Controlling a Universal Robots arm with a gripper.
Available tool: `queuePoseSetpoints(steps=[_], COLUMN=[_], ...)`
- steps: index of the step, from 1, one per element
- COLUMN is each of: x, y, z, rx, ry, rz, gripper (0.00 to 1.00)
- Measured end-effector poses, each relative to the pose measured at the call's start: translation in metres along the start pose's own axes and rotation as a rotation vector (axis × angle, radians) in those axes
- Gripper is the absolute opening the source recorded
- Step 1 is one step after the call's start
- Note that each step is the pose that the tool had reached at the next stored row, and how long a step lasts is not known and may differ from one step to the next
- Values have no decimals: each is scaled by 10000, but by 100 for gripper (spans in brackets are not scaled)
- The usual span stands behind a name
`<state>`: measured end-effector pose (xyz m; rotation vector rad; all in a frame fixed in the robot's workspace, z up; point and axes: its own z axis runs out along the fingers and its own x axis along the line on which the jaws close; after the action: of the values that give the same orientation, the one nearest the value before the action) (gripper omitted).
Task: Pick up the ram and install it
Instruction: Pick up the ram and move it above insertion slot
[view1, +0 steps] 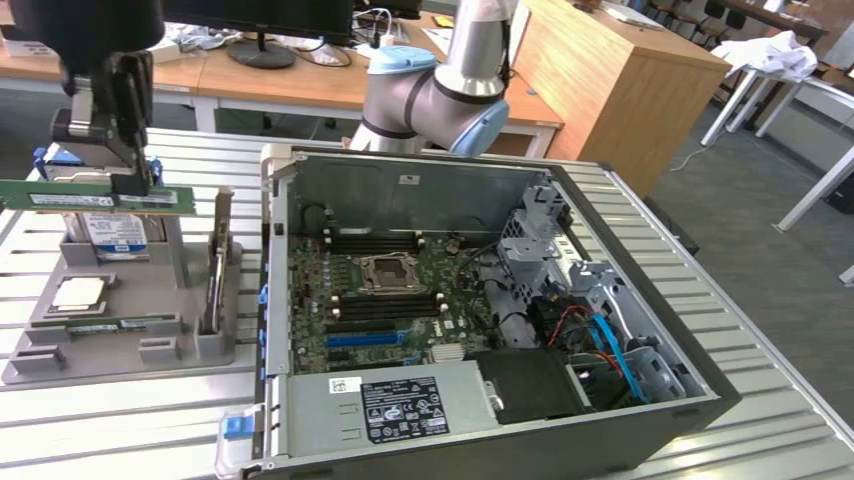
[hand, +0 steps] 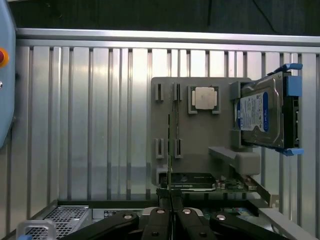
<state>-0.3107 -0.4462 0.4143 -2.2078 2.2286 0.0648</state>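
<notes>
Right now the pincer (view1: 130, 188) is clamping the ram (view1: 67, 199), holding it level above the grey tray (view1: 80, 360) on the slatted worktop (view1: 120, 430), well apart from the open computer case (view1: 400, 195). What looks like 1 spare stick (view1: 107, 325) is lying in that tray.

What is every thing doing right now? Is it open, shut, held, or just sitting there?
gripper: fingers shut on the ram.
ram: held level in the air above the gray holder.
gray holder: sitting flat on the table.
processor chip: lying flat in the gray holder.
hard drive: resting in the gray holder.
computer case: lying on its side, open, with the motherboard showing.
</notes>
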Motion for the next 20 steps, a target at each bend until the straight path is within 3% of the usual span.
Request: queuePoseSetpoints(steps=[20], x=[-5], y=[-503], z=[-13], rx=[-1], ry=[0], rz=[-1], gripper=[12])
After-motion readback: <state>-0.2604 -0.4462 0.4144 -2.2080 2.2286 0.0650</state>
